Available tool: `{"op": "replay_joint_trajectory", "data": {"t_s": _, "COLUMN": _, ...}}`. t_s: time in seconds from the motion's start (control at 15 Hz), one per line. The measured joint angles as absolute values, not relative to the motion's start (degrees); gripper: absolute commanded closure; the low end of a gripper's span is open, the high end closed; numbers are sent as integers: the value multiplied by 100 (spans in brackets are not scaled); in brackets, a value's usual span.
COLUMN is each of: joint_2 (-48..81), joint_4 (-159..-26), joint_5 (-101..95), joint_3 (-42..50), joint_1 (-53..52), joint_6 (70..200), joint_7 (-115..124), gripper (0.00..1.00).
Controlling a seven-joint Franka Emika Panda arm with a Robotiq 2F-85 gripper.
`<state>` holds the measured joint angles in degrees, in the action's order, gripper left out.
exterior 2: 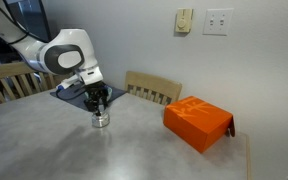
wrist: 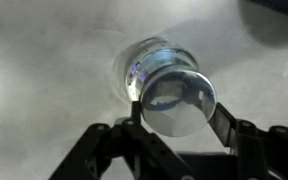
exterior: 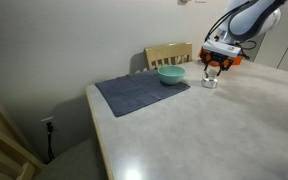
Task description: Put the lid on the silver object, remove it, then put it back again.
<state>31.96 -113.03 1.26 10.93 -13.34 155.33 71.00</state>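
Hand is gripping the top of the silver object near a teal bowl in an exterior view, an orange box is sitting well apart on the tabletop in an exterior view, while the wrist view is showing the hand pinching the lid above the silver object.

Pale table, grey mat, small silver pot, orange box

One each: lid, pot, bowl, box
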Motion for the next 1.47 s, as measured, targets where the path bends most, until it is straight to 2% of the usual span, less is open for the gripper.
{"op": "replay_joint_trajectory", "data": {"t_s": 1.47, "joint_2": 3148, "joint_4": -11448, "joint_5": -236, "joint_3": 1266, "joint_1": -1787, "joint_6": 15885, "joint_7": 7401, "gripper": 56}}
